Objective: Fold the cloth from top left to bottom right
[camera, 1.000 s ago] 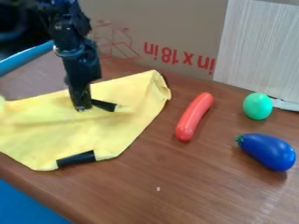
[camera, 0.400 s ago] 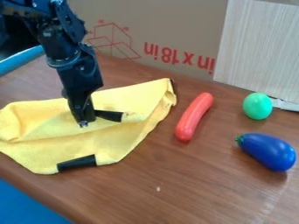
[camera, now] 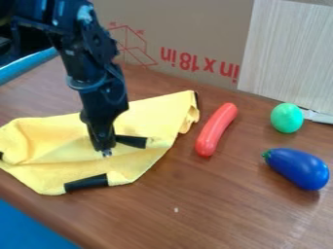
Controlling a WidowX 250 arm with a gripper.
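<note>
The black gripper (camera: pixel 106 150) points down onto the middle of the yellow cloth (camera: pixel 146 114), at the left of the camera view. Its fingers are closed together on a fold of the cloth, beside a black-taped corner. That corner lies above and to the right of the cloth's lower edge, where a second black-taped corner rests on the table. More black tape shows at the cloth's upper right and far left edges. The cloth is rumpled, with a raised fold running left from the gripper.
A red sausage (camera: pixel 216 129) lies just right of the cloth. Farther right are a green egg (camera: pixel 286 117) and a blue eggplant (camera: pixel 296 168) on the brown table (camera: pixel 214 209). A cardboard box (camera: pixel 189 29) and a pale panel (camera: pixel 292 53) stand behind.
The gripper has moved down and to the right in the view, and the taped corner beside it has shifted the same way. The cloth's far edge has come nearer, and its left part has bunched.
</note>
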